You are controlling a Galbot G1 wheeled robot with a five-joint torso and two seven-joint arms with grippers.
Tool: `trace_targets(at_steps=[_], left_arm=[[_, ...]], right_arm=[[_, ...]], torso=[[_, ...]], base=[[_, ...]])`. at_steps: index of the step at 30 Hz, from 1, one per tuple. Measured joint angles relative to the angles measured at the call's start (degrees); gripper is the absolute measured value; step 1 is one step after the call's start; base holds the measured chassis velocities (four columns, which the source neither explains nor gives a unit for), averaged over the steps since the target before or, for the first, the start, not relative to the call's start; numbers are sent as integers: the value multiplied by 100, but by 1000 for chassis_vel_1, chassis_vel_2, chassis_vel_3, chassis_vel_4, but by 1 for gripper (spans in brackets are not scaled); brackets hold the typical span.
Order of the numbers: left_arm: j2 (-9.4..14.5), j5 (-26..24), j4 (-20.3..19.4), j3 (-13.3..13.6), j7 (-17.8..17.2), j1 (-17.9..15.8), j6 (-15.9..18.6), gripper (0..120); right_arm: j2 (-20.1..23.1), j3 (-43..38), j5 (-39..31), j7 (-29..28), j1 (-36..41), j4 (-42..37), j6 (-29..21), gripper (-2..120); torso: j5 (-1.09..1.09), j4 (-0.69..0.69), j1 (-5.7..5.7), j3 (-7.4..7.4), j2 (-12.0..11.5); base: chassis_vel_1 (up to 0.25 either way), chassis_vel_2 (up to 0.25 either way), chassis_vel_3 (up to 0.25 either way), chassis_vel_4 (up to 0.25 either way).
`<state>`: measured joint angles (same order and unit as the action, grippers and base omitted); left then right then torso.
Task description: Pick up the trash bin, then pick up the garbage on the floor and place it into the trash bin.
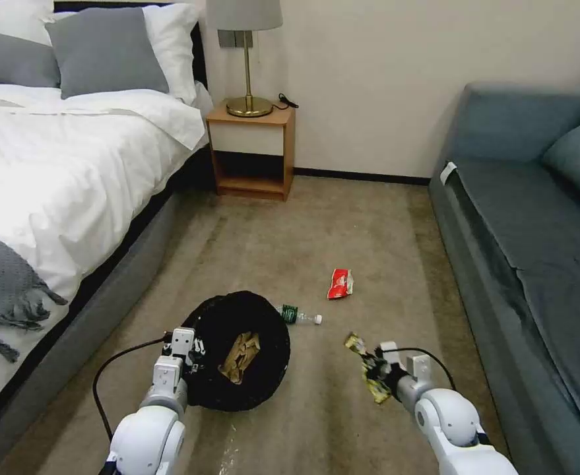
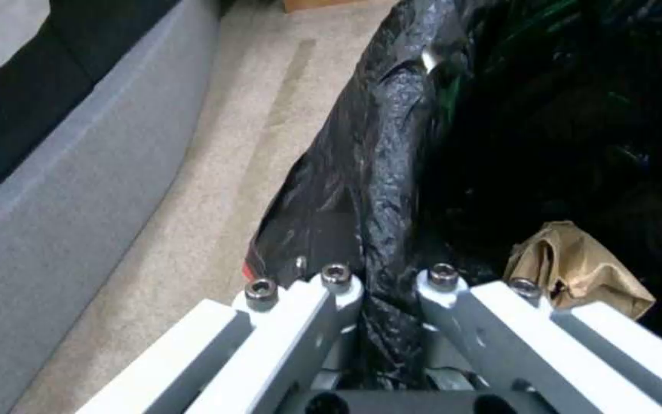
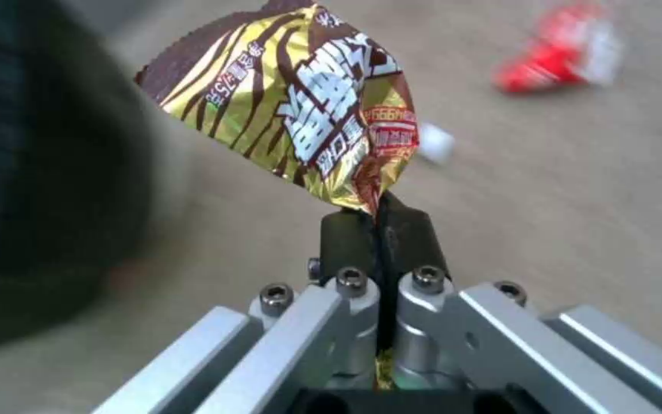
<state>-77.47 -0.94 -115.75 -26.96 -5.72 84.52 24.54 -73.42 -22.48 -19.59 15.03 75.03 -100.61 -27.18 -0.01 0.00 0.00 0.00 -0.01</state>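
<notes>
The trash bin (image 1: 240, 349), lined with a crinkly black bag (image 2: 392, 172), hangs tilted over the carpet with my left gripper (image 1: 194, 349) shut on its rim. A tan crumpled wrapper (image 1: 240, 356) (image 2: 576, 270) lies inside it. To the bin's right my right gripper (image 1: 377, 369) is shut on the yellow printed snack wrapper (image 1: 367, 369) (image 3: 300, 109), held above the floor. A small clear bottle (image 1: 299, 316) with a green label lies on the carpet just behind the bin. The red-and-white packet (image 1: 340, 284) (image 3: 561, 52) lies farther back.
A bed (image 1: 59, 171) with a grey base runs along the left. A blue-grey sofa (image 1: 534, 251) lines the right. A wooden nightstand (image 1: 251, 152) with a brass lamp (image 1: 246, 59) stands at the back wall. Open carpet (image 1: 316, 224) lies between them.
</notes>
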Motion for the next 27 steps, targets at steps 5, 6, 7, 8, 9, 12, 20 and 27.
trace_targets(at_steps=[5, 6, 7, 8, 9, 12, 20, 27], left_arm=[[-11, 2, -2, 0, 3, 11, 0, 2], [-20, 2, -2, 2, 3, 16, 0, 2], [-20, 2, -2, 2, 3, 16, 0, 2], [-33, 2, -9, 3, 3, 21, 0, 2], [-59, 2, -31, 7, 3, 23, 4, 2], [-106, -3, -75, 26, 3, 20, 27, 2], [-197, -2, -137, 88, 7, 37, 55, 2], [-220, -1, -180, 105, 10, 87, 55, 2]], right_arm=[[-98, 368, -342, 182, 6, -415, 89, 0], [-157, 463, -365, 279, 12, -473, 175, 0], [-157, 463, -365, 279, 12, -473, 175, 0], [-222, 576, -369, 415, 35, -527, 271, 0], [-295, 714, -368, 546, 65, -556, 335, 0], [-415, 900, -343, 680, 78, -558, 412, 0], [-888, 1416, -312, 783, -73, -217, 761, 0], [-1184, 1545, -144, 546, -319, 433, 963, 0]], torso=[[0, 0, 0, 0, 0], [0, 0, 0, 0, 0], [0, 0, 0, 0, 0], [0, 0, 0, 0, 0], [0, 0, 0, 0, 1], [0, 0, 0, 0, 1], [0, 0, 0, 0, 1], [0, 0, 0, 0, 1]], base=[[0, 0, 0, 0], [0, 0, 0, 0], [0, 0, 0, 0], [0, 0, 0, 0], [0, 0, 0, 0], [0, 0, 0, 0], [0, 0, 0, 0], [0, 0, 0, 0]])
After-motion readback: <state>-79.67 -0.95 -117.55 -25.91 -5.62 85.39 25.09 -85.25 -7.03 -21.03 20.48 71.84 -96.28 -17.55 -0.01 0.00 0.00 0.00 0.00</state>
